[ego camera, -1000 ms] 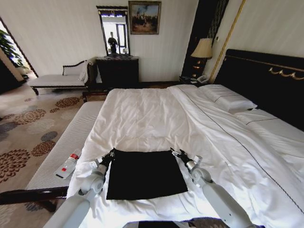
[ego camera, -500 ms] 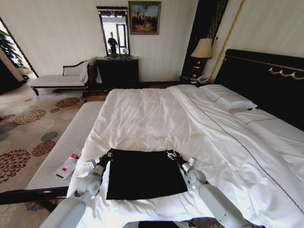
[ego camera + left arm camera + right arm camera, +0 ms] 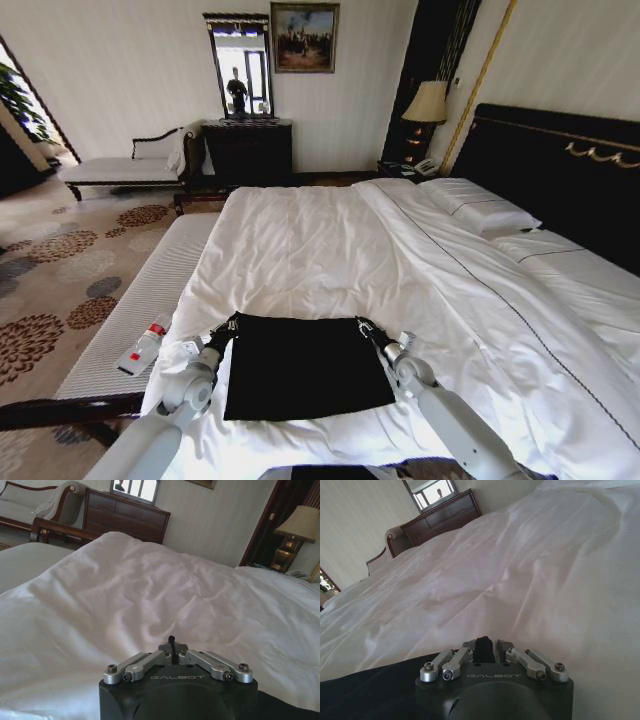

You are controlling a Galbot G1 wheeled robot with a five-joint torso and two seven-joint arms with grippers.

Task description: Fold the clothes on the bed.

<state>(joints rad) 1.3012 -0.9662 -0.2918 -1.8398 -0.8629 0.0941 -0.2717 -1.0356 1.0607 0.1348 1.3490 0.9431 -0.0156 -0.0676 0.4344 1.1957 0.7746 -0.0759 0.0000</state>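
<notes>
The clothes [image 3: 300, 365], a black shirt folded into a flat rectangle, lie near the foot of the bed [image 3: 320, 240] on its white duvet. My left gripper [image 3: 232, 322] sits at the shirt's far left corner, and its fingers look shut on the cloth there. At the far right corner my right gripper [image 3: 359, 324] is still closing on the cloth. In the left wrist view the left gripper [image 3: 171, 641] has its fingers together, with black cloth [image 3: 287, 709] beside it. The right wrist view shows the right gripper [image 3: 482, 646] partly open, next to black cloth [image 3: 365, 692].
A white-cushioned bench [image 3: 150, 285] runs along the bed's left side with a plastic bottle [image 3: 143, 347] on it. Pillows [image 3: 480, 210] and the dark headboard [image 3: 560, 165] are at the right. A dresser [image 3: 247, 150] and a chaise [image 3: 115, 168] stand by the far wall.
My right gripper has moved a little inward to the left, but the shirt's far right corner has stayed in place. The left gripper has shifted slightly back.
</notes>
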